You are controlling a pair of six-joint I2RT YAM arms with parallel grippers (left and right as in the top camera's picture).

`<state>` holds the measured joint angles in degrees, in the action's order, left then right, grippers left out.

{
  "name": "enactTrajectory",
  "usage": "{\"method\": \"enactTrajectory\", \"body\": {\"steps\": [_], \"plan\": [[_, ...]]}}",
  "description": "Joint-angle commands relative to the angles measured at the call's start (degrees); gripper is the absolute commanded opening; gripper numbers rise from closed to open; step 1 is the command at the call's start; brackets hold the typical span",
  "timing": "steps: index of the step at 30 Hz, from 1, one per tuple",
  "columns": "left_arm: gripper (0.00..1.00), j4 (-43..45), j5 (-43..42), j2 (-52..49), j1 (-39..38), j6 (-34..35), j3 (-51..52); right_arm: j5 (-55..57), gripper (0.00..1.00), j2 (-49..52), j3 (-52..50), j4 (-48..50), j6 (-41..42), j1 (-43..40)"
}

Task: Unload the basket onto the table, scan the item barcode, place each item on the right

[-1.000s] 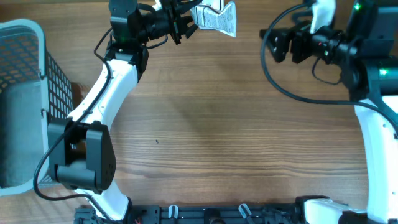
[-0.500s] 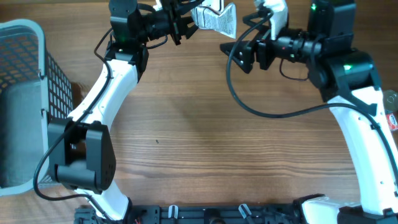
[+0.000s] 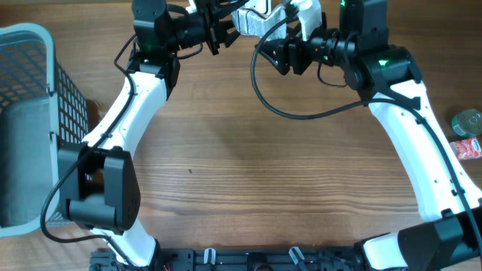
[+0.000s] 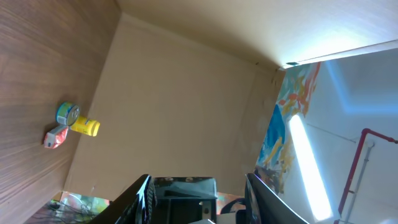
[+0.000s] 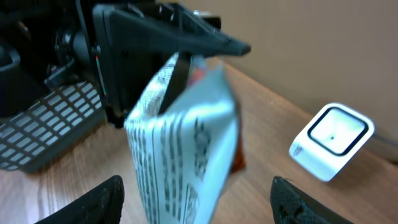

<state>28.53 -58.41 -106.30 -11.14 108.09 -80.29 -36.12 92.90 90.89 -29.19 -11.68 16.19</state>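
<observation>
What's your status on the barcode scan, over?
Left gripper shut on packet. Right gripper open, straddling it. Scanner beyond, nothing in the way.

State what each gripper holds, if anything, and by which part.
Left gripper pinches the packet by one end. Right gripper is open near it, holding nothing.

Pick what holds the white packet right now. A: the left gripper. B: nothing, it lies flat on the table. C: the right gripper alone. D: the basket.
A: the left gripper pinches the packet by its top edge, while the right gripper has its fingers standing apart on either side of it.
</observation>
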Motion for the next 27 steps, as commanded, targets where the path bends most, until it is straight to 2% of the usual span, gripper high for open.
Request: {"method": "enactTrajectory", "body": {"steps": [1,18,21,27], "plan": [[0.42,0.33,-0.76,0.22,0.07,-0.92,-0.59,0.61,0.76,0.11,-0.04,0.83,-0.15,0.09],[0.42,0.33,-0.76,0.22,0.07,-0.96,-0.59,-4.5,0.72,-1.6,0.02,1.9,1.31,0.09],[0.42,0.33,-0.81,0.22,0.07,-0.96,-0.59,-4.59,0.66,-1.75,0.02,1.97,1.38,0.09],[0.43,0.33,-0.96,0.22,0.07,-1.16,-0.59,-4.94,0.63,-1.77,0.02,1.99,1.77,0.09]]}}
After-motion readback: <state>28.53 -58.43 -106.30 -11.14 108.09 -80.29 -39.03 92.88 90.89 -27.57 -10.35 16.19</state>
